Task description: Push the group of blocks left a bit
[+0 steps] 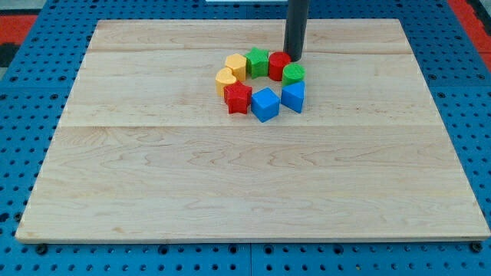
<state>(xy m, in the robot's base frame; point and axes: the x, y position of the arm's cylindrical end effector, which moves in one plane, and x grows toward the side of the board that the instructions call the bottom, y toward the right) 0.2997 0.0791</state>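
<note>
Several blocks sit in a ring on the wooden board (230, 184), above its middle. Going round: a yellow block (235, 64), a green star (258, 61), a red cylinder (278, 66), a green cylinder (293, 74), a blue triangular block (294, 96), a blue cube (265, 104), a red star (238, 98) and a yellow heart (225, 80). My tip (294, 57) is at the ring's upper right, touching or almost touching the red cylinder, just above the green cylinder.
The board lies on a blue perforated surface (31, 100). Red areas show at the view's top corners (15, 23).
</note>
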